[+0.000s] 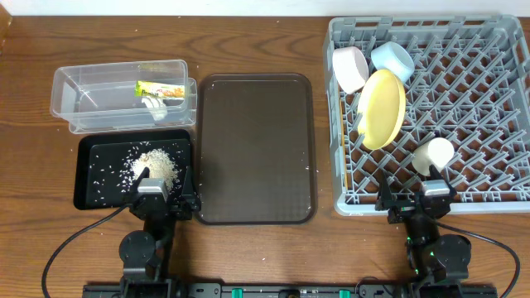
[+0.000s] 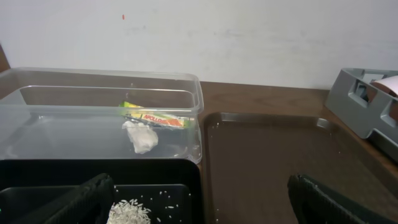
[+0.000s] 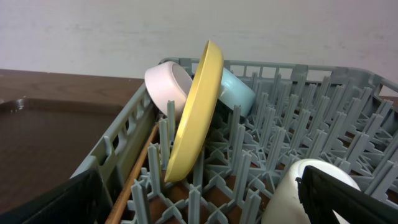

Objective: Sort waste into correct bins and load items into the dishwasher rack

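— Where is the open room?

— In the middle of the tabletop [image 1: 25, 50]. The dark brown serving tray [image 1: 255, 149] lies flat between the bins and the dishwasher rack [image 1: 484, 99], with a narrow strip of wood on either side of it. The rack fills the right side up to the picture's edge.

— And on the left?

— The clear tub [image 1: 70, 91] sits at the back, its near rim right against the black tray [image 1: 89, 194]. The left pincer [image 2: 199, 186] hangs at the black tray's near edge, jaws spread wide, holding nothing.

— The waste?

— A heap of white rice [image 1: 155, 164] lies in the black tray, with loose grains scattered around it and a few on the wood by the tray's right rim. In the tub, the green-and-orange snack wrapper [image 1: 161, 88] lies flat, and the crumpled white paper scrap [image 1: 157, 106] is just beside its near edge.

— What is in the rack?

— In the back left corner, the white bowl [image 1: 350, 68] and light blue bowl [image 1: 392, 60] stand on edge side by side. The yellow plate [image 1: 382, 108] is tilted among the pegs just in front of them. The chopsticks [image 3: 140, 174] slant down along the left wall beneath the plate. The pale cup [image 1: 434, 154] sits among the pegs near the front wall, just ahead of the right pincer [image 3: 199, 180], whose jaws stand wide apart and empty.
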